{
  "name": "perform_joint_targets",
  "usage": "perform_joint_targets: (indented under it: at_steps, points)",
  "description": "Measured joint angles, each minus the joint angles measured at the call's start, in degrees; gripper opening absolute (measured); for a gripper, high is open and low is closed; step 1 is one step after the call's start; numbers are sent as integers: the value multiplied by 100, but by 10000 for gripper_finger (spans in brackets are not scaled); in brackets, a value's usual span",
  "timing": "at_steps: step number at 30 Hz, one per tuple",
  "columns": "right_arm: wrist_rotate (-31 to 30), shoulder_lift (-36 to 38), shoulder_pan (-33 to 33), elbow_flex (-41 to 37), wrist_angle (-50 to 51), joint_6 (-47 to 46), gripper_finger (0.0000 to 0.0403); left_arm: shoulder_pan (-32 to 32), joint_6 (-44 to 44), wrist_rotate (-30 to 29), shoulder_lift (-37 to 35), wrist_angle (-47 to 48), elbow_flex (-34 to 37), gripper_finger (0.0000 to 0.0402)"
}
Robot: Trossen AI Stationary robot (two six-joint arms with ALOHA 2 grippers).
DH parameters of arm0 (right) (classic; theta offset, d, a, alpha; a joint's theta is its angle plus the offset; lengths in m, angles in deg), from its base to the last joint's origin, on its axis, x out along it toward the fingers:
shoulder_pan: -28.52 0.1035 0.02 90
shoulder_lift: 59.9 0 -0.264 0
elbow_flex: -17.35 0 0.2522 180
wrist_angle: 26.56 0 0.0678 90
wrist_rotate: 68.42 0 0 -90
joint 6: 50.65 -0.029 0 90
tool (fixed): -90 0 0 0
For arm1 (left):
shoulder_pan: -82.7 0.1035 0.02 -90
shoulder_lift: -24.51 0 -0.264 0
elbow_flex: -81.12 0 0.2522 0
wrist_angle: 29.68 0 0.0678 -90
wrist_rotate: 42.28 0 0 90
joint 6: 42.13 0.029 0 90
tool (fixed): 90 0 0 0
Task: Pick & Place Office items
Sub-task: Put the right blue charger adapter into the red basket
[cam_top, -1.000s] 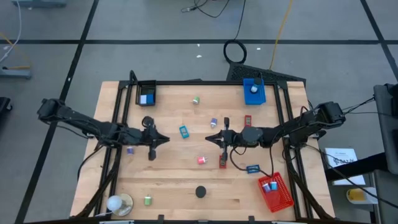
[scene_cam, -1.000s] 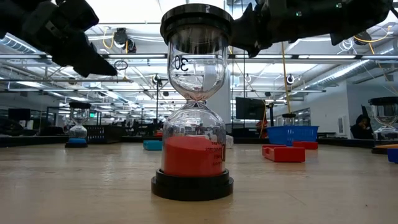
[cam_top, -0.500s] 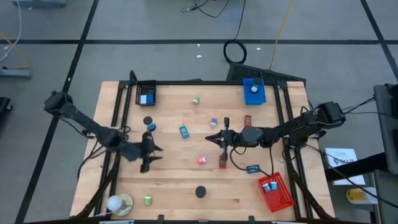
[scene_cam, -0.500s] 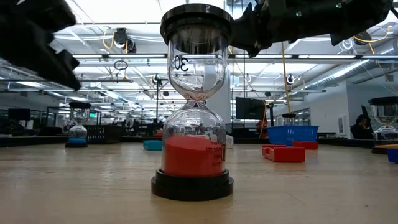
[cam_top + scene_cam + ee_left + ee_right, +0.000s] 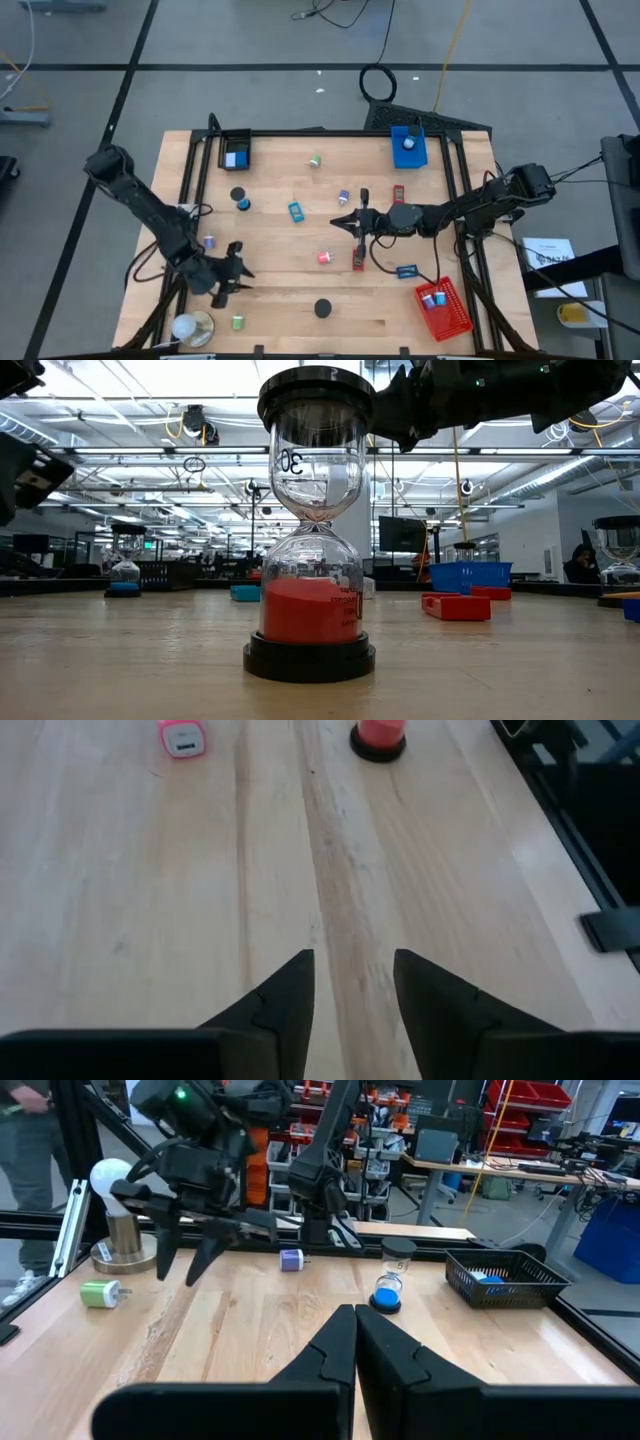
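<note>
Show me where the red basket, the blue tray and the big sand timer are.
red basket (image 5: 452, 312): high view, on its mesh floor.
blue tray (image 5: 420, 153): high view, on its right rim.
sand timer (image 5: 310, 610): low view, on the red sand.

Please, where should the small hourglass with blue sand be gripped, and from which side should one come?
Probably the glass body between its two dark caps, coming down from above. The small hourglass stands upright, and the wider caps would keep it from slipping out.
</note>
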Motion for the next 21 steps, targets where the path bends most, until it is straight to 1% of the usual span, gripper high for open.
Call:
perform_joint_targets:
  at_steps: [2,6,9,12,15,18,20,21]
  points:
    - [0,0,0,0,0,-1,0,-43,-158,-104,131,-146,0,139]
    - [0,0,0,0,0,-65,0,-56,-206,-310,416,-357,0,138]
    - [0,0,0,0,0,-213,0,-46,-276,-689,691,-480,0,136]
    - [0,0,0,0,0,-213,0,9,-250,-937,1081,-773,6,123]
    - [-2,0,0,0,0,-209,0,64,184,-1102,1496,-1690,120,92]
    - [-46,0,0,-2,2,-209,0,244,853,-1104,1826,-2773,232,48]
    - [-258,0,24,-2,52,-253,0,421,1330,-1113,1991,-3458,306,17]
    - [-472,0,36,1,126,-271,0,524,1544,-1114,2060,-3811,355,9]
